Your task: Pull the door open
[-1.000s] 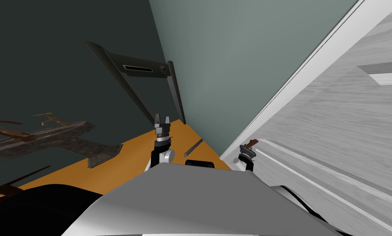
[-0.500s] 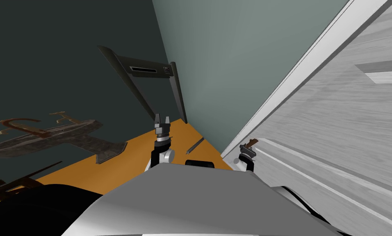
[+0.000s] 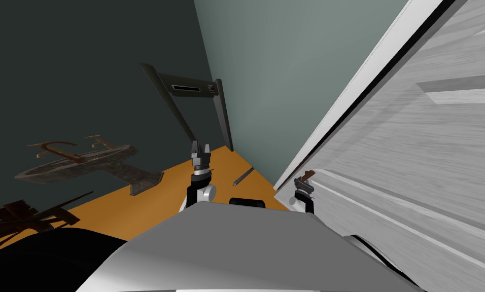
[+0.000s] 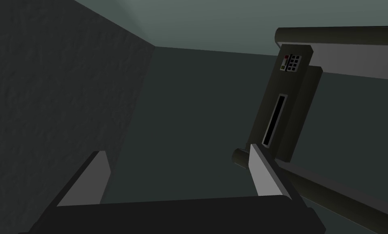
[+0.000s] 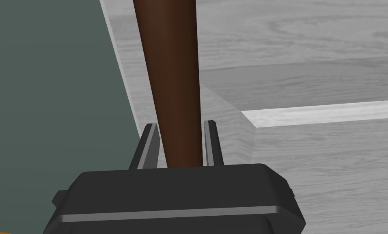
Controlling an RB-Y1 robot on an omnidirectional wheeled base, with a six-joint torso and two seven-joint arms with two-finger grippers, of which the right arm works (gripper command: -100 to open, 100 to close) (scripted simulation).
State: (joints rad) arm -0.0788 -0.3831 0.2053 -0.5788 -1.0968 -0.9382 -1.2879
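Two fingers of the right gripper [image 5: 180,126] are pinched narrow on the brown handle [image 5: 169,61], one on each side, low on the bar right at the gripper body. The handle sits on the pale woodgrain door [image 3: 414,152], close to its free edge. A thin black slit shows between that edge and the white frame [image 3: 368,86], so I'd say the door is cracked open a little.

Handling guess: it's a big, stiff, panelled slab, so probably heavy-ish, and it'll swing on its hinges instead of coming straight back. The handle looks rigid, smooth and round, so it could slip through the fingers. Gripping it by the free edge is the right spot since that gives the most leverage. I'd pull along an arc and keep the squeeze on.

The left gripper [image 4: 177,149] is well away from the door, fingers spread wide and holding nothing. Farther from the door there's a dark panel [image 4: 284,105] with a small keypad [image 4: 291,63] and a slot. No brand or lettering is readable anywhere, and the keys are too small to make out.
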